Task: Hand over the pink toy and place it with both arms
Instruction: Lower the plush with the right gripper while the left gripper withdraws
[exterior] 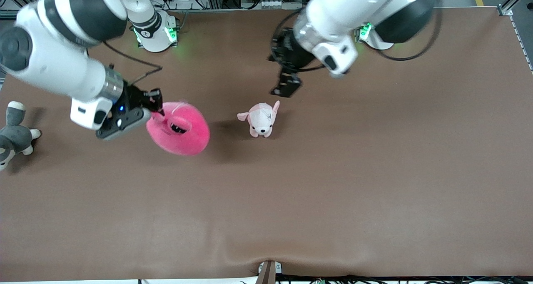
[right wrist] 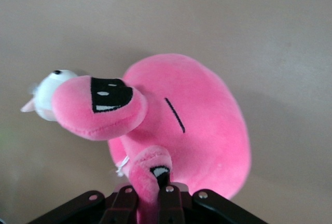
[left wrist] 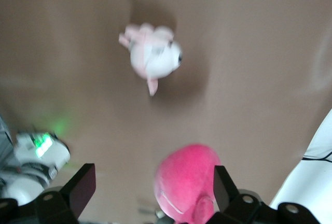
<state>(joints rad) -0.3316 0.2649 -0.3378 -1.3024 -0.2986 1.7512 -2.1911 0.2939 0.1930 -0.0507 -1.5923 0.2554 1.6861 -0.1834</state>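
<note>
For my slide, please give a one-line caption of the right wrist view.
Right gripper shut on one eye stalk of the pink toy, held above the brown table.

Brown table: puppy plush mid-table; grey plush at right arm's end.

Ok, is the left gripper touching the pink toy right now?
Apart. In the front view the left gripper hangs open over bare table, well clear of the pink toy, which the right gripper alone pinches by an eye stalk.
</note>
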